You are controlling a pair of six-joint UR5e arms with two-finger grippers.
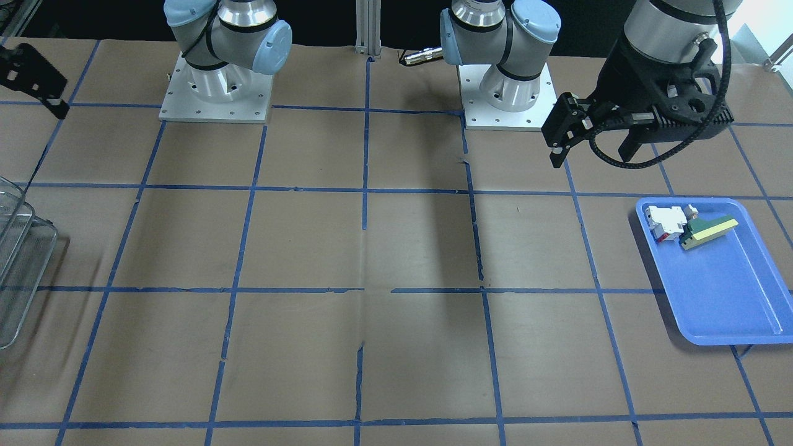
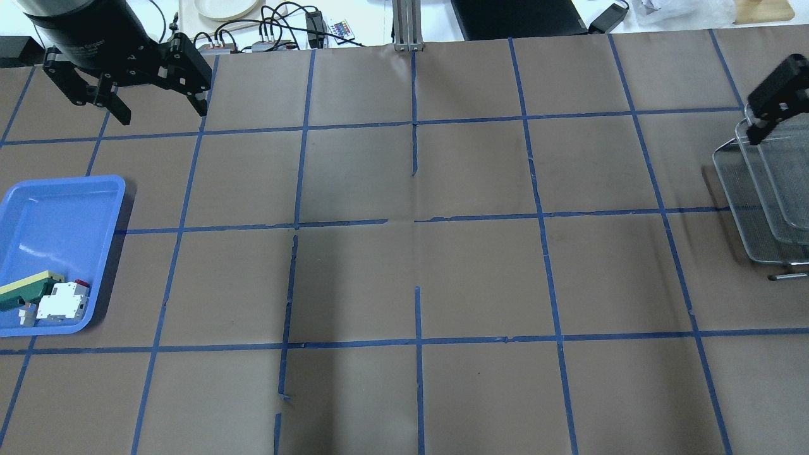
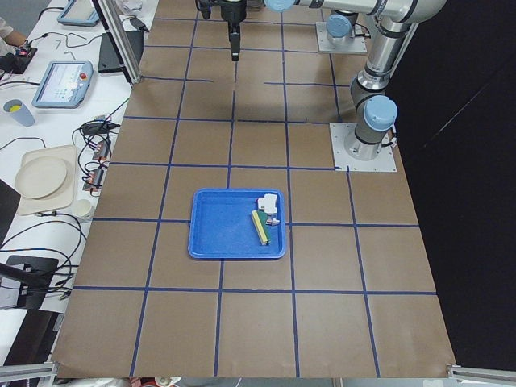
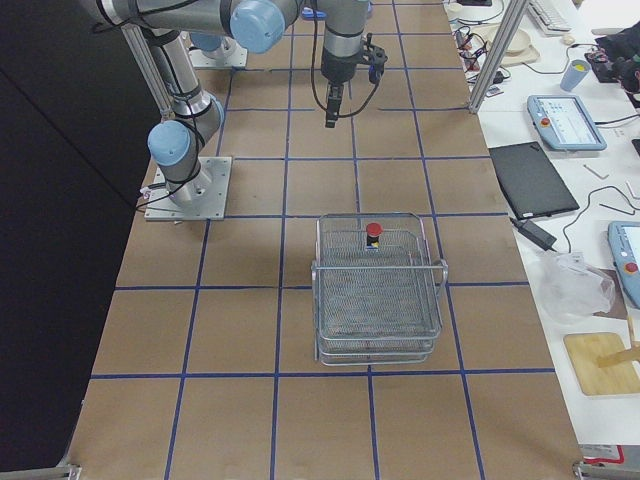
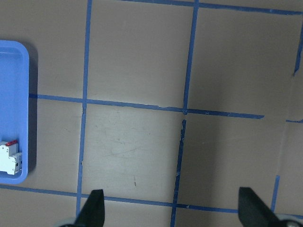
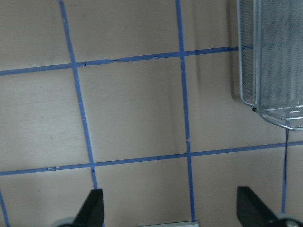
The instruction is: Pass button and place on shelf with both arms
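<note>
The button (image 4: pixel 373 232), with its red cap up, sits on the top tier of the wire-mesh shelf (image 4: pixel 378 300), at the end far from the exterior right camera. It shows in that view only. The shelf also shows at the overhead view's right edge (image 2: pixel 758 208) and in the right wrist view (image 6: pixel 270 56). My right gripper (image 6: pixel 173 208) (image 2: pixel 774 95) is open and empty, raised beside the shelf. My left gripper (image 2: pixel 161 112) is open and empty, high above the table beyond the blue tray (image 2: pixel 57 215); it also shows in the front-facing view (image 1: pixel 593 153).
The blue tray holds a white-and-red block (image 2: pixel 62 300) and a green-and-yellow wedge (image 2: pixel 25 287) in one corner. The brown table has a grid of blue tape. Cables, tablets and plates lie beyond the table's far edge.
</note>
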